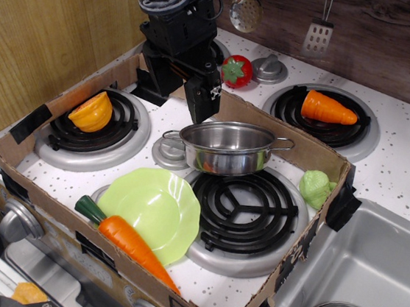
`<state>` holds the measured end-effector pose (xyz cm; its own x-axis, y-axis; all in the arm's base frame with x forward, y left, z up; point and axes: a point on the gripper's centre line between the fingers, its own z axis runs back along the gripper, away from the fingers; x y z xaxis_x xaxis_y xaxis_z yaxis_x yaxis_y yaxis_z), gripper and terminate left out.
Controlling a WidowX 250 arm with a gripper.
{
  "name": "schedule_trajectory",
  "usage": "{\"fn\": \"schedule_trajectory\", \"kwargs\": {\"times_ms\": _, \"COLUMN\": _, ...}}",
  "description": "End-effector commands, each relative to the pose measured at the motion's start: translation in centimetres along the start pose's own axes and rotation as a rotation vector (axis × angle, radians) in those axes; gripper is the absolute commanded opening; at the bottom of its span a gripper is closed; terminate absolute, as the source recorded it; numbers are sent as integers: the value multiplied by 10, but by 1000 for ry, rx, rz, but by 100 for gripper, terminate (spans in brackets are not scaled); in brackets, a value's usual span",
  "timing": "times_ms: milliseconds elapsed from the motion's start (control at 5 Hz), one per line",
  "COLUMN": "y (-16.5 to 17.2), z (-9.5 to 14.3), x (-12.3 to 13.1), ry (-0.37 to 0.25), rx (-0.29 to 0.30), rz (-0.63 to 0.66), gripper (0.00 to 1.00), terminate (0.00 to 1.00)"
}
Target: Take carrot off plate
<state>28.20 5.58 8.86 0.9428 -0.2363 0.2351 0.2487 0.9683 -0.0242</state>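
Carrot [130, 240] lies across near edge of green plate [156, 203], stem end off rim at left, tip against cardboard wall [195, 301]. Gripper [186, 92] up at back, above steel pot [227, 146], well apart from carrot; open or closed, cannot tell.

carrot [130, 242]: long, orange, green stem end at left, lying across the near edge of the plate [152, 205]
plate: lime green, scalloped, between 2 burners
gripper [197, 93]: black, raised above the stove behind the steel pot [226, 147], jaw state unclear
pot: on the front right burner [246, 211]
stubby carrot [329, 109]: on the back right burner
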Motion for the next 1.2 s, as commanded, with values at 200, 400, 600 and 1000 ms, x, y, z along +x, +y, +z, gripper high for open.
{"fn": "schedule_trajectory", "kwargs": {"times_ms": 200, "y": 0, "z": 9, "x": -3, "ry": -2, "rx": 25, "rz": 205, "gripper": 100, "terminate": 0}}
{"fn": "schedule_trajectory", "kwargs": {"times_ms": 400, "y": 0, "z": 22, "x": -8, "ry": -23, "rx": 127, "rz": 438, "gripper": 100, "terminate": 0}}
{"fn": "schedule_trajectory", "kwargs": {"times_ms": 600, "y": 2, "z": 30, "x": -17, "ry": -23, "rx": 133, "rz": 694, "gripper": 100, "terminate": 0}}
{"fn": "schedule_trajectory", "kwargs": {"times_ms": 1000, "y": 18, "z": 27, "x": -37, "ry": -43, "rx": 220, "rz": 1187, "gripper": 100, "terminate": 0}}
